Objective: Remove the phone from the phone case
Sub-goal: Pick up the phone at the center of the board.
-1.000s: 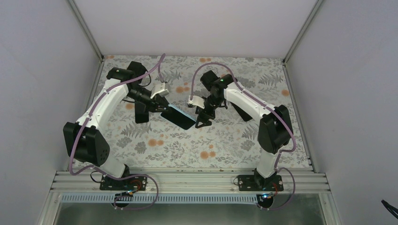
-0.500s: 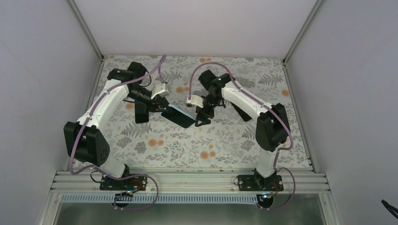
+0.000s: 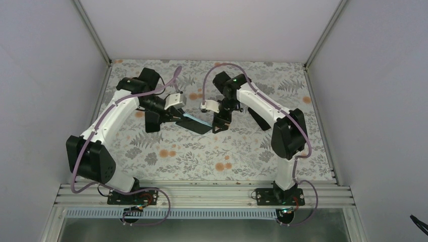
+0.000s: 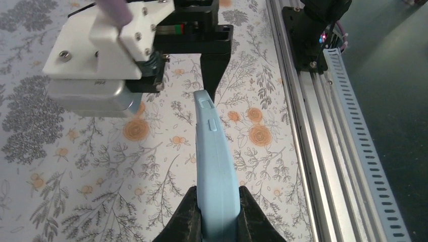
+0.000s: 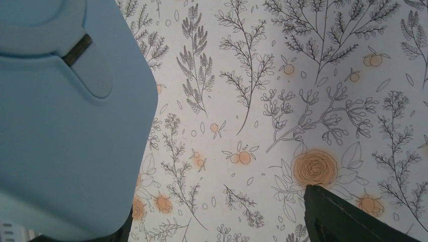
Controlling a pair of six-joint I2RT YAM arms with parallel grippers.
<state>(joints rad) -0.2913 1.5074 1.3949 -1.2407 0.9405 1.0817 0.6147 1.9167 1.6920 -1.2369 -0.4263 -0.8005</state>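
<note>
The phone in its light blue case [image 3: 196, 123] is held above the table, tilted on its long edge, its dark screen facing the near side. My left gripper [image 3: 175, 116] is shut on the case's left end. In the left wrist view the case [image 4: 214, 161] runs edge-on between my fingers [image 4: 218, 214], its side buttons showing. My right gripper [image 3: 219, 124] is open at the case's right end. In the right wrist view the case [image 5: 65, 116] fills the left side against my left finger. The right finger [image 5: 343, 217] stands well apart from it.
The floral tablecloth [image 3: 237, 151] covers the table. The right arm's white camera mount [image 4: 106, 55] and black finger [image 4: 214, 70] hang just beyond the case's far end. The aluminium rail [image 4: 323, 151] runs along the table's near edge.
My left gripper has rolled the phone slightly further onto its edge. My right gripper has moved slightly back, still at the case's end.
</note>
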